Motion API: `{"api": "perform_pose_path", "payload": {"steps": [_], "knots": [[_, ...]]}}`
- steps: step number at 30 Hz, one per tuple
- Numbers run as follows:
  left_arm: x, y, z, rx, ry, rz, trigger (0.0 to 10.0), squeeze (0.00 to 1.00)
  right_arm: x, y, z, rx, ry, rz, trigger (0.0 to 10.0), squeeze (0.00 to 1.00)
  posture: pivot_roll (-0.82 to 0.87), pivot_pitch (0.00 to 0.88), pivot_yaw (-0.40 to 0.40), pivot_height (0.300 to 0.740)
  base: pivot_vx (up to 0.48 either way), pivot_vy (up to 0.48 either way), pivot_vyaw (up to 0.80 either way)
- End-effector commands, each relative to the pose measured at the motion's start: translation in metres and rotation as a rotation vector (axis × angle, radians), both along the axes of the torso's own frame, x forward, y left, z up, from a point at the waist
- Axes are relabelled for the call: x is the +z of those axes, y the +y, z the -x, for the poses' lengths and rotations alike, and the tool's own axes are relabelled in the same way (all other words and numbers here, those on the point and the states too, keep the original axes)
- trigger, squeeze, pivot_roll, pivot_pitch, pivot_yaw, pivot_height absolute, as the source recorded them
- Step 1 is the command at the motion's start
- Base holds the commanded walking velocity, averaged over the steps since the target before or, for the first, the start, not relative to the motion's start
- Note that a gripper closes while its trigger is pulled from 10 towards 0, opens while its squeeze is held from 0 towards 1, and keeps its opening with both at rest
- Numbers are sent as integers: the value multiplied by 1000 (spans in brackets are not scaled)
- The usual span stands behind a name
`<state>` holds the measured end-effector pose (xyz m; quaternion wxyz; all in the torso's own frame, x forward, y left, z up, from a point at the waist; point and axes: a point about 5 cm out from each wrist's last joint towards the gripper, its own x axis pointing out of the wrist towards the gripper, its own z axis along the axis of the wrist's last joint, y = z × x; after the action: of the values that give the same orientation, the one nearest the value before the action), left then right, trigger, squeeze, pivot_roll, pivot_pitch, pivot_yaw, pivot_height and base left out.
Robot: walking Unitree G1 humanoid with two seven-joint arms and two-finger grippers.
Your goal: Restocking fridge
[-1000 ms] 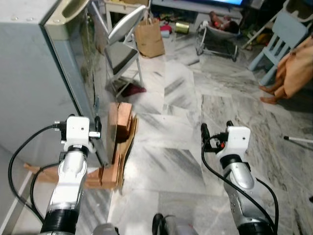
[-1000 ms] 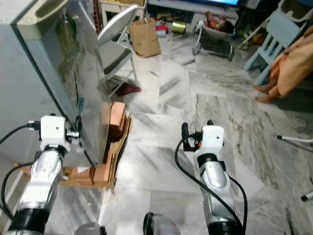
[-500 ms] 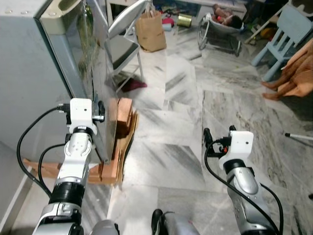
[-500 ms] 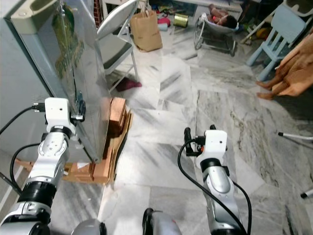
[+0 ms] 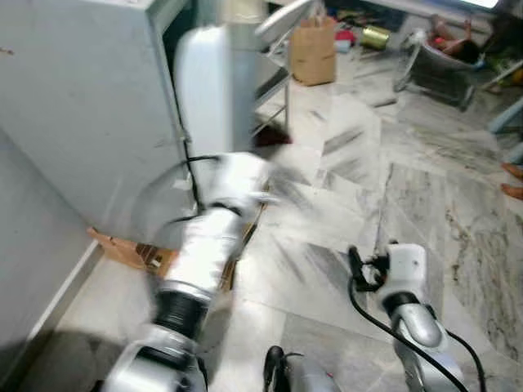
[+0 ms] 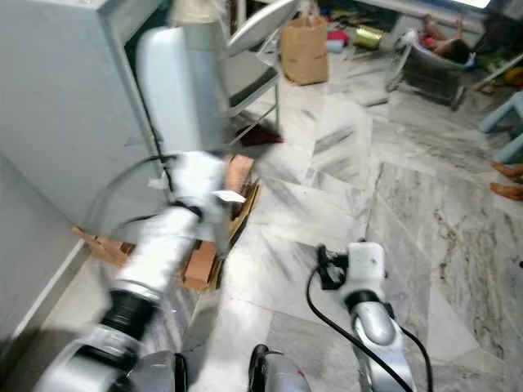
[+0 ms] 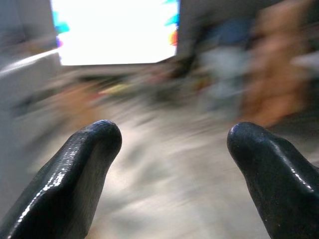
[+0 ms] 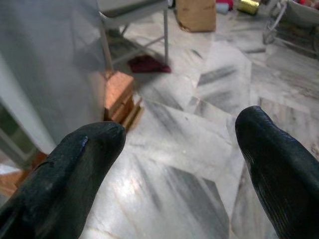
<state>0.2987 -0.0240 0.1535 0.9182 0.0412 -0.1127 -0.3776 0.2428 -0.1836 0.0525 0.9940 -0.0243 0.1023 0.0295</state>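
Note:
The grey fridge (image 5: 82, 106) stands at the left. Its pale door (image 5: 214, 90) hangs ajar, with a dark gap along the body. My left arm (image 5: 204, 245) crosses in front of the door's lower edge, blurred by motion. In the left wrist view, my left gripper (image 7: 172, 137) is open with nothing between its fingers, facing a blurred room. My right gripper (image 8: 179, 129) is also open and empty. It is held low over the marble floor (image 5: 327, 245), to the right of the fridge.
Wooden blocks and cardboard (image 8: 118, 92) lie at the fridge's foot. A folding chair (image 5: 274, 49) and a brown paper bag (image 5: 315, 53) stand behind the door. A baby bouncer (image 5: 433, 61) is at the back right. A person's feet (image 5: 513, 171) show at the right edge.
The camera has swung, so the whole scene has shifted. My left arm has swept rightward, still at the door's edge, in a blur. The door now shows a dark gap. The right arm has hardly moved.

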Motion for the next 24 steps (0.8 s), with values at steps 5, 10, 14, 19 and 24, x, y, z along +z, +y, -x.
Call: {"api": "perform_pose_path", "payload": {"steps": [5, 10, 14, 19, 24], "knots": [[1, 21, -16, 111, 8, 22, 10000, 0, -8, -8, 11, -9, 41, 25, 10000, 0, 44, 147, -101, 740, 0, 0, 0], [0, 71, -28, 272, 22, 17, 10000, 0, -5, -4, 10, 9, 4, -2, 10000, 0, 58, 142, -93, 740, 0, 0, 0], [-11, 112, -26, 402, 25, 6, 10000, 0, 3, 7, 4, 32, -41, 0, 10000, 0, 66, 137, -88, 740, 0, 0, 0], [-31, 147, -8, 511, 70, -38, 10000, 0, 9, 16, -3, 37, -72, -29, 10000, 0, 80, 126, -85, 740, 236, -354, -426], [-42, 162, 7, 550, 102, -72, 10000, 0, 11, 16, -8, 32, -88, -34, 10000, 0, 89, 123, -86, 740, 309, -365, -776]]}}
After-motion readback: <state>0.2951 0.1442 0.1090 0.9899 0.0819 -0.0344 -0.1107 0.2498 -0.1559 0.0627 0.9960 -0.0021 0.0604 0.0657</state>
